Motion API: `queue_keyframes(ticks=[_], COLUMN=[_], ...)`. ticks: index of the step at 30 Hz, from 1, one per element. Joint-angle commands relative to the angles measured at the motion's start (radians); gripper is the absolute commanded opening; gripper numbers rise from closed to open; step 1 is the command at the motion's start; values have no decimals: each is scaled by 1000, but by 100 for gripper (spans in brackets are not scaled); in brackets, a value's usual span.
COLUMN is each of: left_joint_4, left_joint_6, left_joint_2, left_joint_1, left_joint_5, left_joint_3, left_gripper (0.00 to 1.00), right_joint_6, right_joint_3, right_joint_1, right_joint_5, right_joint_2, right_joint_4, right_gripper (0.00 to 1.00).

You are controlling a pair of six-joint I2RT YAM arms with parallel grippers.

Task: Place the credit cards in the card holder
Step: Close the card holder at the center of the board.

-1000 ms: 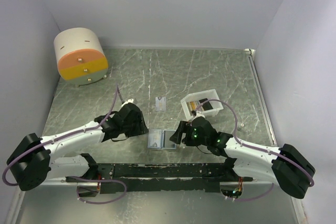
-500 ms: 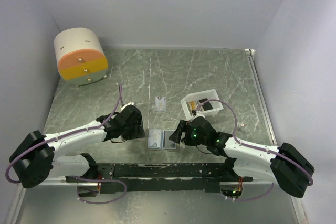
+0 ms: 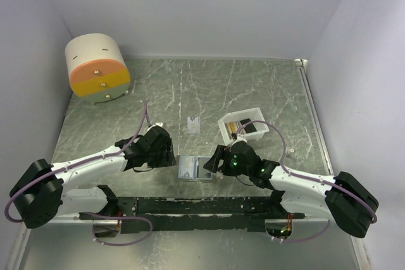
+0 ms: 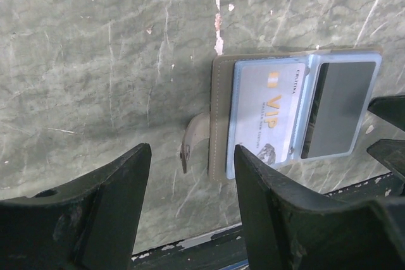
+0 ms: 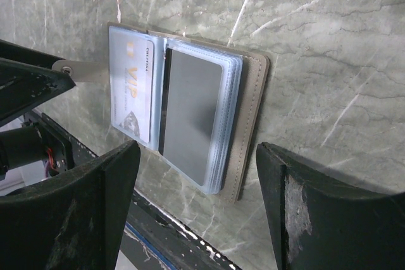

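Note:
The card holder point(image 3: 195, 169) lies open and flat near the table's front edge, light blue inside, taupe outside. It holds a pale VIP card point(image 4: 269, 118) on the left side and a dark card point(image 5: 190, 115) on the right. Its snap tab point(image 4: 193, 140) sticks out leftward. My left gripper point(image 3: 171, 154) is open and empty, just left of the holder. My right gripper point(image 3: 215, 162) is open and empty, just right of it. One pale card point(image 3: 193, 124) lies loose on the table behind the holder. More cards stand in the white tray point(image 3: 247, 117).
A rounded cream chest with orange, yellow and green drawers stands at the back left. The white slotted tray sits right of centre, behind my right arm. The black mounting rail point(image 3: 202, 205) runs along the front edge.
My left gripper has shifted slightly toward the table's front edge. The right arm and the holder have not visibly moved.

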Motion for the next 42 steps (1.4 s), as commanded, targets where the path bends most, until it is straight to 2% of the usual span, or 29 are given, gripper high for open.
queue_keyframes(ticks=[1, 4, 8, 13, 22, 32, 42], left_joint_4=[57, 49, 145, 177, 218, 315, 418], left_joint_6=[18, 12, 19, 11, 19, 0, -45], left_joint_2=[30, 62, 71, 77, 80, 100, 146], left_joint_1=[6, 5, 5, 6, 5, 4, -7], left_joint_5=[27, -3, 58, 73, 89, 172, 247], left_joint_3=[-22, -22, -61, -72, -91, -117, -127], left_gripper=[64, 61, 50, 43, 8, 7, 7], right_joint_6=[-1, 7, 35, 43, 72, 88, 151], right_joint_3=[10, 3, -22, -28, -34, -29, -59], right_joint_1=[8, 8, 8, 8, 8, 8, 9], right_joint_5=[14, 4, -5, 7, -26, -87, -179], right_joint_2=[4, 9, 11, 17, 33, -24, -20], right_joint_4=[15, 42, 99, 119, 196, 273, 427], right_gripper=[75, 75, 75, 75, 75, 75, 75])
